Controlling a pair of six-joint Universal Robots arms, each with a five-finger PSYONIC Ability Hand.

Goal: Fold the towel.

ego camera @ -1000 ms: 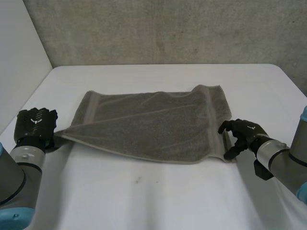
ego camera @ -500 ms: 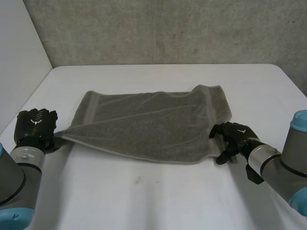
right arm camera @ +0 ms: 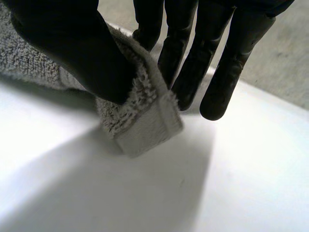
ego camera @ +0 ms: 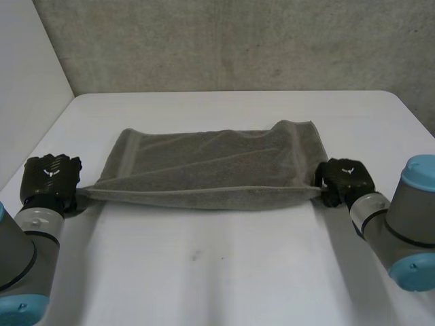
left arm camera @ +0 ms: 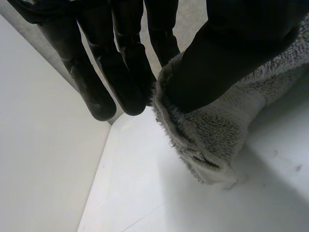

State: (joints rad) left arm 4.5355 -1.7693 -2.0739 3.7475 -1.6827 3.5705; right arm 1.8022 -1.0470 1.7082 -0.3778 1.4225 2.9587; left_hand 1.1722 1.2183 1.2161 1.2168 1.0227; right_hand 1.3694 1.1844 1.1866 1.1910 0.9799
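A grey towel (ego camera: 204, 166) lies spread on the white table (ego camera: 224, 265), its near edge lifted and pulled taut between both hands. My left hand (ego camera: 49, 180) pinches the near left corner of the towel (left arm camera: 212, 145) between thumb and fingers (left arm camera: 128, 72). At the near right corner, my right hand (ego camera: 345, 180) has its thumb pressing the towel corner (right arm camera: 145, 121) against its fingers (right arm camera: 183, 63). The far edge still rests flat on the table.
A grey wall (ego camera: 238, 41) runs behind the table's far edge. A white wall panel (ego camera: 27, 81) stands at the left. Bare table surface stretches in front of the towel and to both sides.
My right hand has slid in to the near right corner, shut on it and lifted it. The towel's near edge has risen and stretched straight. The left hand has held still.
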